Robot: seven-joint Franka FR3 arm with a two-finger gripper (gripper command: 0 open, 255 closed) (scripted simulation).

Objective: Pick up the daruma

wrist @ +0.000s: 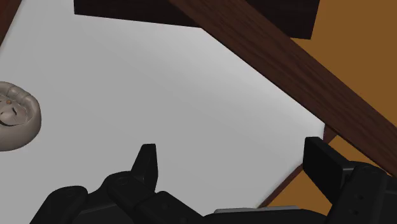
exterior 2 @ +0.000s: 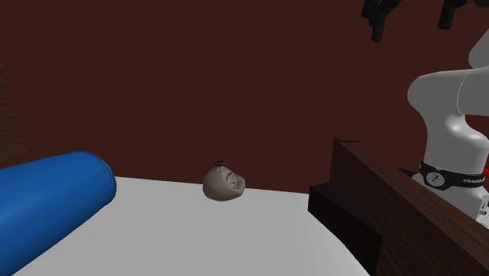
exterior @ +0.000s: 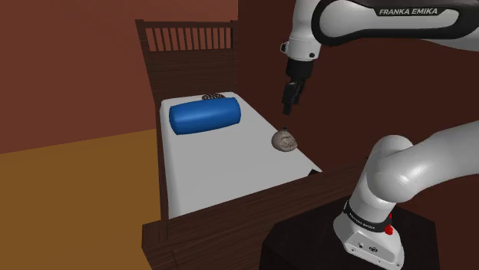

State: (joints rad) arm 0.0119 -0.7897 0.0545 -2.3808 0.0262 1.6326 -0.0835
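Black two-finger gripper [exterior: 289, 98]: fingers apart, empty, hanging higher than the target but well off to its side.
Small tan round-bodied daruma doll [exterior: 285, 139]: resting on the flat white mattress [exterior: 215, 172], near its edge at the shoulder view's right.
Handling: I judge it light, rigid and smooth. I would clasp across its widest middle, since the curved flanks may slip.
Blue cylindrical bolster [exterior: 204, 116]: well apart.
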